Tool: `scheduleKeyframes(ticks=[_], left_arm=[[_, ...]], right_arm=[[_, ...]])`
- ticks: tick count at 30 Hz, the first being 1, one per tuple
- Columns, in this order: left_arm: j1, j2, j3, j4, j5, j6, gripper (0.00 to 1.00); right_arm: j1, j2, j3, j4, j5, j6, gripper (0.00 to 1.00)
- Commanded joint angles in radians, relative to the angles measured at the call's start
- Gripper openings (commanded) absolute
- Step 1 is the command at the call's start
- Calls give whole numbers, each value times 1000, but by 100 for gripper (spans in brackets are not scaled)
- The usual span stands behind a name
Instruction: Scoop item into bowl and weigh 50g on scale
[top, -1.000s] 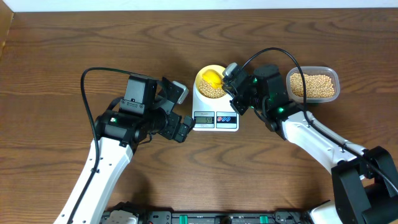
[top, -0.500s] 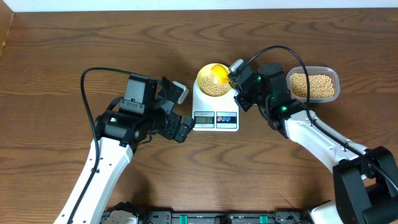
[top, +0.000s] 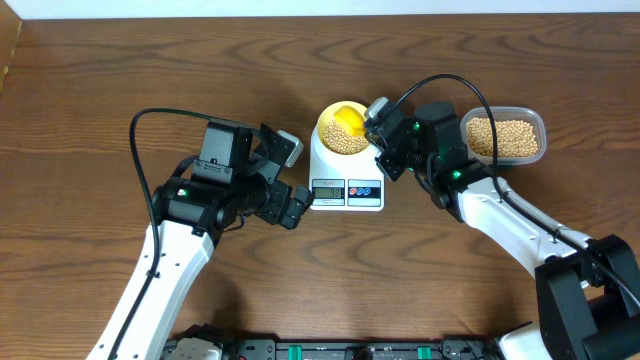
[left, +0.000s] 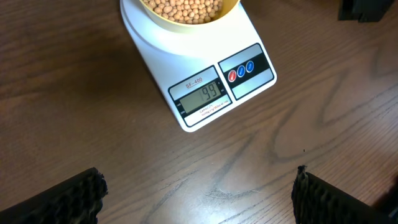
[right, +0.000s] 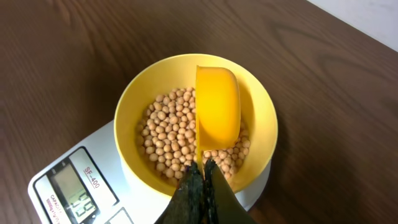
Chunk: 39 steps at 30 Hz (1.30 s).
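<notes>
The white scale (top: 345, 178) stands mid-table with the yellow-cream bowl (top: 326, 127) on its platform. The bowl holds tan beans (top: 343, 142). My right gripper (top: 378, 128) is shut on the handle of a bright yellow scoop (top: 348, 117) that is turned over above the beans inside the bowl; the right wrist view shows the scoop (right: 217, 109), bowl (right: 133, 106), beans (right: 171, 124) and gripper (right: 201, 173). The left wrist view shows the scale (left: 205, 78) with its display reading 99. My left gripper (left: 198, 190) is open and empty over bare wood left of the scale (top: 290, 205).
A clear plastic tub (top: 503, 136) of beans sits at the right, behind my right arm. Black cables loop over both arms. The table's far edge runs along the top.
The scoop moved from the bowl's middle toward its far rim, then shifted slightly. My left arm has not moved.
</notes>
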Motion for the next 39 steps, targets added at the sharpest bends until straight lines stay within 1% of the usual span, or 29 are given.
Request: scheduleKeyframes(ticks=[1, 7, 11, 20, 22, 25, 26, 27, 30, 33, 39], left_arm=[[-1, 2, 1, -3, 13, -8, 98], [-1, 2, 1, -3, 13, -8, 98], [-1, 2, 1, -3, 13, -8, 98], [-1, 2, 1, -3, 13, -8, 98], [-1, 2, 1, -3, 13, -9, 98], [-1, 2, 1, -3, 13, -8, 98], [-1, 2, 1, -3, 13, -8, 98], [-1, 2, 1, -3, 13, -8, 98], [-1, 2, 1, -3, 13, -8, 98], [-1, 2, 1, -3, 13, -9, 98], [-1, 2, 1, -3, 13, -9, 98]], right_arm=[[-3, 8, 4, -1, -24, -16, 1], [-3, 16, 4, -1, -40, -15, 1], [-3, 16, 4, -6, -106, -14, 1], [-3, 16, 4, -43, -107, -9, 1], [-13, 16, 4, -21, -107, 56, 1], [-46, 16, 4, 40, -119, 221, 1], [-55, 15, 4, 49, -130, 251, 1], [-74, 15, 4, 55, -175, 317, 1], [-90, 15, 4, 55, -230, 377, 1], [-90, 15, 4, 55, -230, 367, 1], [-76, 15, 4, 47, -109, 138, 1]])
